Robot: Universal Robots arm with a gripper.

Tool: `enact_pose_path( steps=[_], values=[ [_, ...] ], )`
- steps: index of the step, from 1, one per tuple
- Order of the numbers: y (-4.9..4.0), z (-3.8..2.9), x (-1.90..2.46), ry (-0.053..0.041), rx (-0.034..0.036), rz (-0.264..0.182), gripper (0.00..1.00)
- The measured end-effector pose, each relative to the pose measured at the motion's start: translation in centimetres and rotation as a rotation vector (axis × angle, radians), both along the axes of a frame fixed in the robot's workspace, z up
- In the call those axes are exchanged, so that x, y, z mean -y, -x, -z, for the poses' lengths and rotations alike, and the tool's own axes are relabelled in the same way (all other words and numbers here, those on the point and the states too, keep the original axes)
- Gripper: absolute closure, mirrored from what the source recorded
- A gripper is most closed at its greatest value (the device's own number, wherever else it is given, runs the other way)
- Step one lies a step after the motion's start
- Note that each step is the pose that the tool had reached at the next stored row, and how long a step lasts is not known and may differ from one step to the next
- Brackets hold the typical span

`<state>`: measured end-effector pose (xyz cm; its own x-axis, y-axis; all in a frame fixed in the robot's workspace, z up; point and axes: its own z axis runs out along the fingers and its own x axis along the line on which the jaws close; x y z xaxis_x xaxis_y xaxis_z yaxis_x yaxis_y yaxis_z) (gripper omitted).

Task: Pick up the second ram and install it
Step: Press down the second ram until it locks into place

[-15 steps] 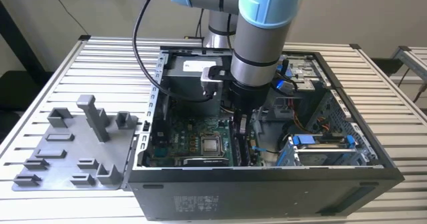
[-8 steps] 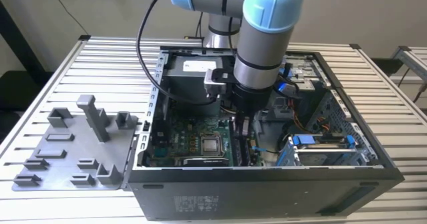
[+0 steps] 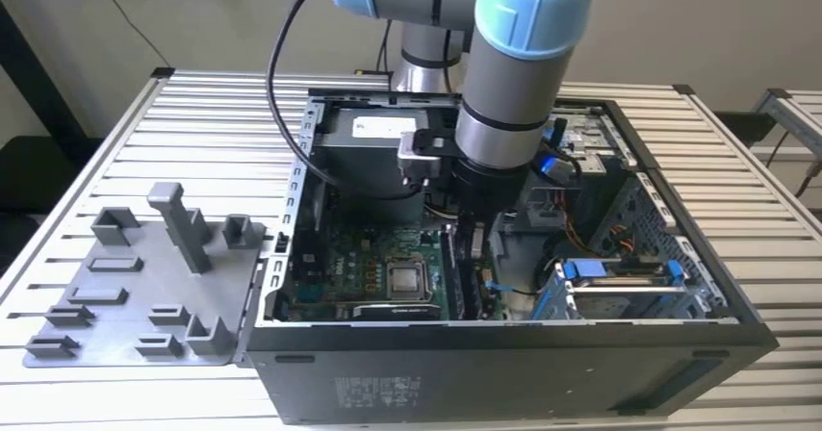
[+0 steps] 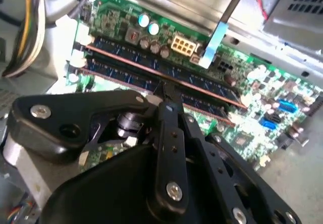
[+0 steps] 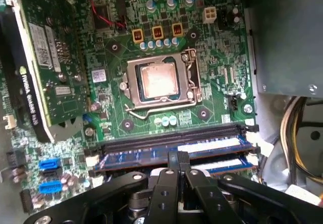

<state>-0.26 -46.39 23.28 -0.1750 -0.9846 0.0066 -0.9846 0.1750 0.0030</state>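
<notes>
End effector [image 4: 164,95] down inside open black metal PC case [image 3: 514,340], tips pressed together on top edge of thin blue RAM stick [image 5: 176,152]. Stick sits upright in slot, 6 o'clock of silver CPU socket [image 5: 159,82], probably being seated.

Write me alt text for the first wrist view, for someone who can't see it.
A black gripper presses down on a blue memory stick sitting in a slot on a green motherboard, with another stick alongside it. Above them sits the bare metal processor in its socket, and a graphics card stands at one side.
</notes>
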Motion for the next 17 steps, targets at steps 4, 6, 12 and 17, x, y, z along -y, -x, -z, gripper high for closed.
enact_pose_path(
  steps=[4,6,12,17],
  values=[
    [0.0,-1.75,0.02,0.0005,-0.0002,0.0,0.89],
    [-0.01,-2.34,0.02,0.0007,-0.0003,0.0,0.89],
    [-0.01,-1.79,0.02,0.0004,-0.0014,0.0,0.89],
    [-0.01,-0.9,0.02,0.0006,-0.0015,0.0,0.89]
  ],
)
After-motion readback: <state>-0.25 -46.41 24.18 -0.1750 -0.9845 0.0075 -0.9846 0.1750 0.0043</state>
